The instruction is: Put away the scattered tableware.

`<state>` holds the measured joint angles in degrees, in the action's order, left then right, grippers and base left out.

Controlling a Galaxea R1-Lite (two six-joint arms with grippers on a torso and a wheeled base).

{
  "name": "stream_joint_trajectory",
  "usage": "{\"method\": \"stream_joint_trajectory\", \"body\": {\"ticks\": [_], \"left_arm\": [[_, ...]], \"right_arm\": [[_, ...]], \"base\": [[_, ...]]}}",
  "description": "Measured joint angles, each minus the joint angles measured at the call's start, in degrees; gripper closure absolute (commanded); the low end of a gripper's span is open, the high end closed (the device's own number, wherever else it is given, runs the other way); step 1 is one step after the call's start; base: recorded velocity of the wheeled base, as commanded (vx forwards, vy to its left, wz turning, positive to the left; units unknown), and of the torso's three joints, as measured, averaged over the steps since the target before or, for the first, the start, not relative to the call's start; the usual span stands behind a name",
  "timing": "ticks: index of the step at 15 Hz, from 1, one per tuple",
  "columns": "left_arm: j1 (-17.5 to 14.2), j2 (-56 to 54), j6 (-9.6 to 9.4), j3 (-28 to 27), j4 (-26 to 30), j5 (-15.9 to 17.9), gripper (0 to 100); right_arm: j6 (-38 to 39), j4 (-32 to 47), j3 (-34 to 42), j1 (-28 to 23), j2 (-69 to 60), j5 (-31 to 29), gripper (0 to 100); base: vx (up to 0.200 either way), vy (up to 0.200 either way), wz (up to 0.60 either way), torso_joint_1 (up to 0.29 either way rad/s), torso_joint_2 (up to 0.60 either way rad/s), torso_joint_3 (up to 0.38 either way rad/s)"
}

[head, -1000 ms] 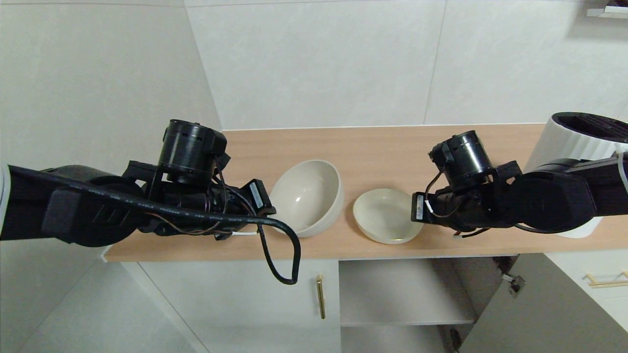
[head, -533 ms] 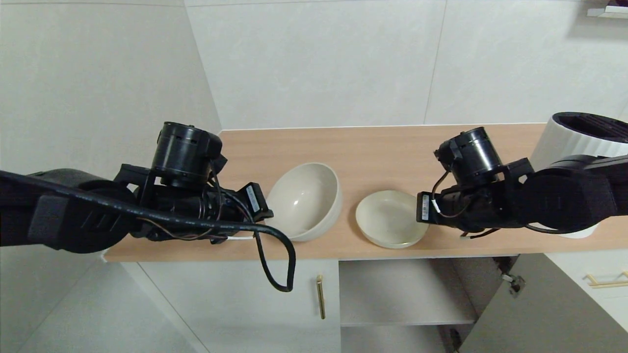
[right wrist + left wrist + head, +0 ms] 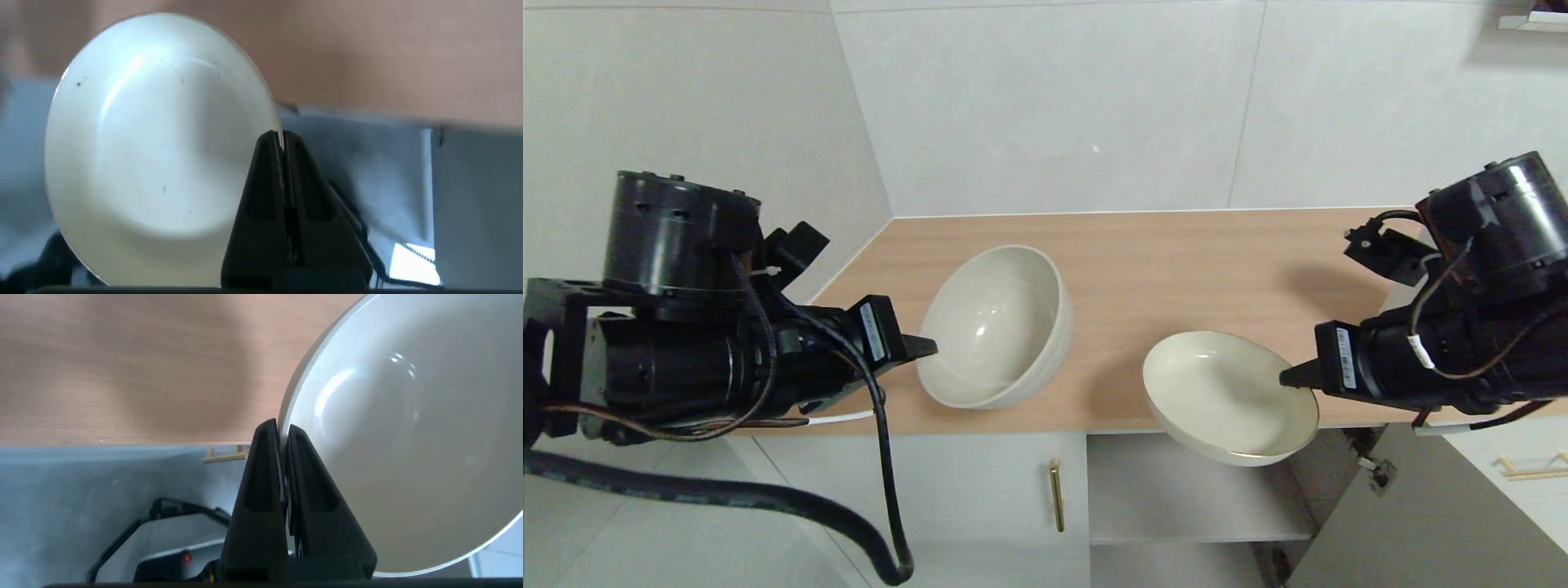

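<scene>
A deep cream bowl [image 3: 996, 327] hangs tilted above the wooden counter [image 3: 1176, 261], with my left gripper [image 3: 925, 348] shut on its rim. The left wrist view shows that bowl [image 3: 409, 433] pinched between the left gripper's [image 3: 283, 449] fingers. A shallower cream bowl [image 3: 1229, 396] is held over the counter's front edge, above the open cabinet, by my right gripper [image 3: 1290, 377] shut on its rim. In the right wrist view this shallow bowl [image 3: 155, 139] sits clamped in the right gripper [image 3: 279, 147].
Below the counter an open cabinet shelf [image 3: 1176, 490] shows, its door [image 3: 1421, 523] swung out to the right. A closed cabinet door with a brass handle [image 3: 1055, 493] is to its left. Tiled walls stand behind and to the left.
Both arms have lifted their bowls, and the right one has drawn back toward me. The deep bowl rose off the counter on the left; the shallow bowl moved right and forward past the counter edge.
</scene>
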<state>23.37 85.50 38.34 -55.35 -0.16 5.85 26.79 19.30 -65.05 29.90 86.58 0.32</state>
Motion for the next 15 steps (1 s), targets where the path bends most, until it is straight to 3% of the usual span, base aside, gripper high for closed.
{"method": "stream_joint_trajectory", "body": {"ticks": [4, 10, 13, 15], "left_arm": [[0.4, -1.2, -0.05, 0.2, 0.0, 0.0, 100], [1.4, -1.0, -0.24, 0.2, 0.1, 0.1, 100], [2.1, -0.8, -3.63, 1.2, 0.0, 0.0, 100], [2.2, -0.6, -3.99, 1.5, 0.1, 0.0, 100]], "right_arm": [[-4.0, 0.0, 4.6, -0.3, -3.2, 0.8, 100], [-4.1, -0.7, 5.3, -0.3, -3.9, 0.7, 100], [-4.1, -1.9, 5.4, -0.3, -3.5, 0.7, 100], [-4.0, -2.0, 5.5, -0.4, -2.8, 0.5, 100]], "base": [[0.0, 0.0, 0.0, 0.0, 0.0, 0.0], [-0.167, 0.0, 0.0, 0.005, 0.0, 0.0], [0.0, 0.0, 0.0, 0.0, 0.0, 0.0], [0.0, 0.0, 0.0, 0.0, 0.0, 0.0]]}}
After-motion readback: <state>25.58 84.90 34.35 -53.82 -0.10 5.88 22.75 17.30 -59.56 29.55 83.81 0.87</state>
